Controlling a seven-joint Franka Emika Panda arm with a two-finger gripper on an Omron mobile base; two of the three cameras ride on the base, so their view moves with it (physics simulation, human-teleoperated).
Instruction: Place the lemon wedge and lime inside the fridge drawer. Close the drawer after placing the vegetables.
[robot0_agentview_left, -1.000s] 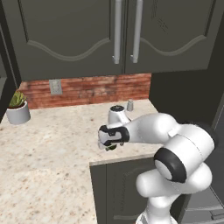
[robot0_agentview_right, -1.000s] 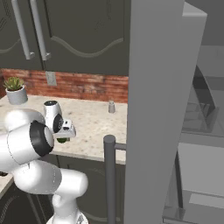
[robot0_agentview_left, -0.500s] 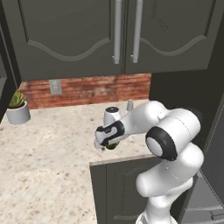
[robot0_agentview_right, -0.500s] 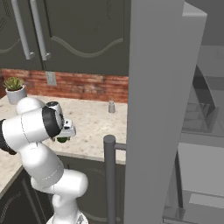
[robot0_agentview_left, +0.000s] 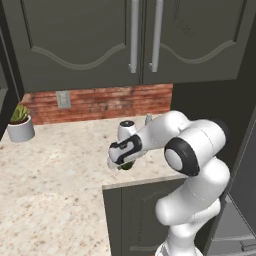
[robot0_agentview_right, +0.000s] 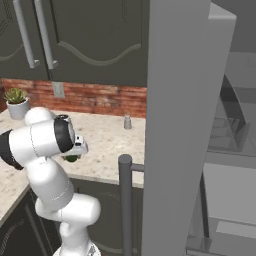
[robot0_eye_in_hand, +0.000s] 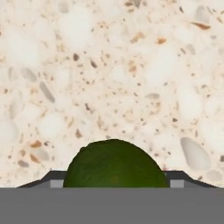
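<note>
Presently the gripper (robot0_eye_in_hand: 114, 177) is lowered over the lime (robot0_eye_in_hand: 115, 164), which rests on the speckled counter (robot0_eye_in_hand: 109, 70); the hand view shows a dark finger tip (robot0_eye_in_hand: 48, 179) at each side of the fruit, but whether they press it cannot be told. From the left base view, the lime (robot0_agentview_left: 127, 165) shows as a dark green patch beneath the hand near the counter's front edge. From the right base view, a grey shaker (robot0_agentview_right: 127, 122) stands apart by the brick wall, beside the open fridge door (robot0_agentview_right: 175, 125).
</note>
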